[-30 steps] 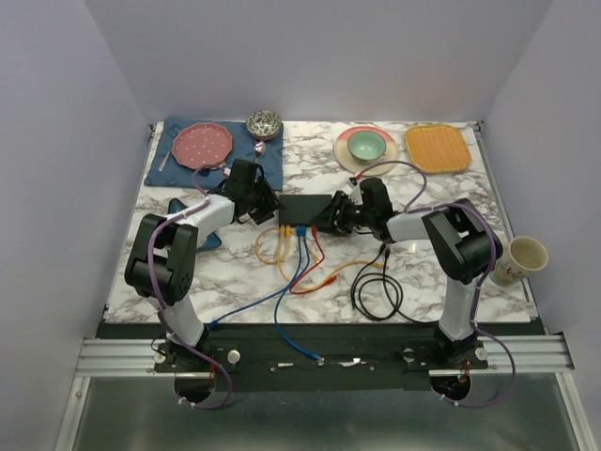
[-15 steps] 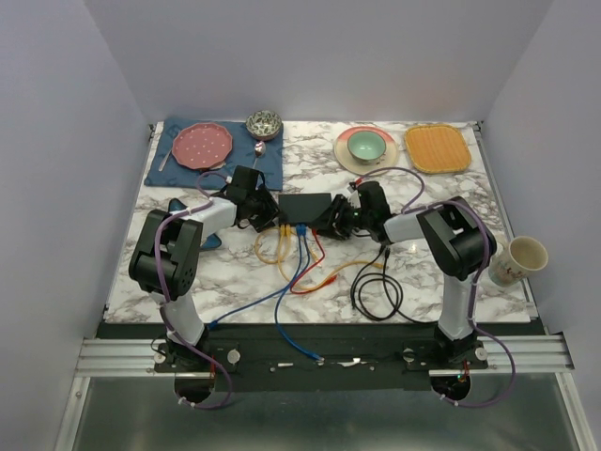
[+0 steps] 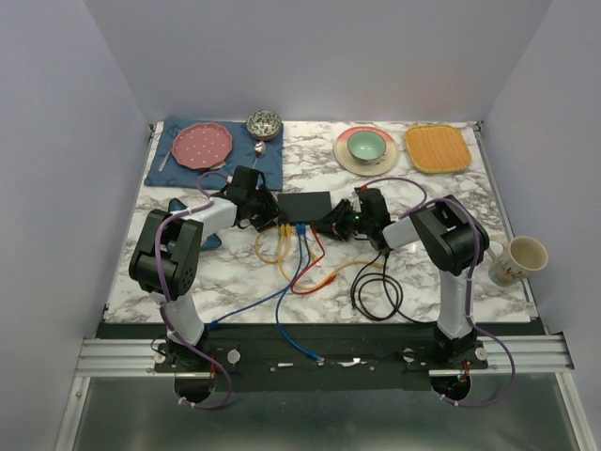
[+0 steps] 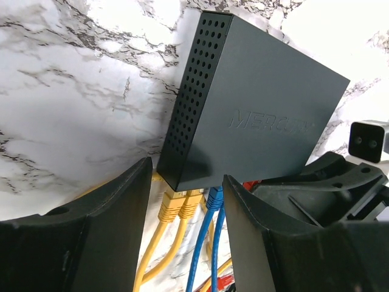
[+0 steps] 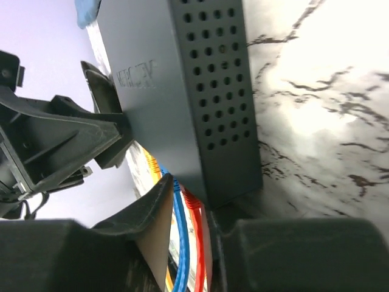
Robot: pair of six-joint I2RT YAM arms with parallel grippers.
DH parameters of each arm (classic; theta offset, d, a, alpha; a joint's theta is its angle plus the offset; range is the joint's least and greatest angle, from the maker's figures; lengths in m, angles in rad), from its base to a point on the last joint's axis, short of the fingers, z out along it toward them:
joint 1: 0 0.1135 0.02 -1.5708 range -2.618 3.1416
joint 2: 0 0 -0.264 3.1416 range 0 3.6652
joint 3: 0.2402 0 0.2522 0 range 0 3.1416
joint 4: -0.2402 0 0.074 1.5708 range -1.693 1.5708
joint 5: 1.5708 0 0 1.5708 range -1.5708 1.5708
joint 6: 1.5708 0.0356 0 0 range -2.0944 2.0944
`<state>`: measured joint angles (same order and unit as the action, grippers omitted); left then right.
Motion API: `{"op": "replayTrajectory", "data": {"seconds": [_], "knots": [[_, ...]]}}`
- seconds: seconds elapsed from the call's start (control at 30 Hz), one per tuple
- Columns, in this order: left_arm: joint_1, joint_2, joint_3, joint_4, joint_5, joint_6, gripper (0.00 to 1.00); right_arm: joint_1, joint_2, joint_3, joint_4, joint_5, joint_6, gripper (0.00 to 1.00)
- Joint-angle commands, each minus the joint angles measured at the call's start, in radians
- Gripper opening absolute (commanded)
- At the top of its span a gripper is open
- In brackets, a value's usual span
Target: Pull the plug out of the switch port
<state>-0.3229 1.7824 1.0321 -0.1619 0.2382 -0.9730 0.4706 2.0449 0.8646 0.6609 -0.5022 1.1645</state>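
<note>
**Both hands at the switch**

The switch (image 3: 305, 204) lies mid-surface (image 3: 188, 272), sockets facing the arms. The left hand (image 4: 186, 173), spread wide, straddles its near-left corner. The right hand (image 5: 189, 201) meets the near-right corner, fingers narrow around the plugged-in red plug (image 5: 194, 210); whether they pinch it I cannot tell.

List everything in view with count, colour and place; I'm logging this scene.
switch: one, black, table centre
plugged cables: yellow, blue, red, count unclear, switch's near edge
black cable: one, coiled, near right
pink plate: one, on blue mat, far left
patterned bowl: one, far left-centre
green bowl: one, on cream plate, far right-centre
orange mat: one, far right
cup: one, cream, at table's right edge
left gripper: black, open, at switch's corner
right gripper: black, around red cable
</note>
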Motion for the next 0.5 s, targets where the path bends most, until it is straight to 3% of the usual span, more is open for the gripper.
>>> {"op": "replayTrajectory", "data": {"seconds": [0.0,0.17,0.3,0.47], "knots": [[-0.011,0.006,-0.020,0.009,0.024,0.005,0.60,0.005,0.052,-0.021,0.112,0.042,0.053,0.28],[-0.022,0.005,-0.040,0.012,0.019,0.003,0.60,0.005,0.070,-0.053,0.213,0.056,0.118,0.27],[-0.028,-0.001,-0.055,0.016,0.018,0.000,0.60,0.007,0.095,-0.073,0.316,0.063,0.173,0.33],[-0.031,-0.008,-0.067,0.016,0.016,0.002,0.60,0.007,0.110,-0.064,0.342,0.074,0.215,0.33]]}}
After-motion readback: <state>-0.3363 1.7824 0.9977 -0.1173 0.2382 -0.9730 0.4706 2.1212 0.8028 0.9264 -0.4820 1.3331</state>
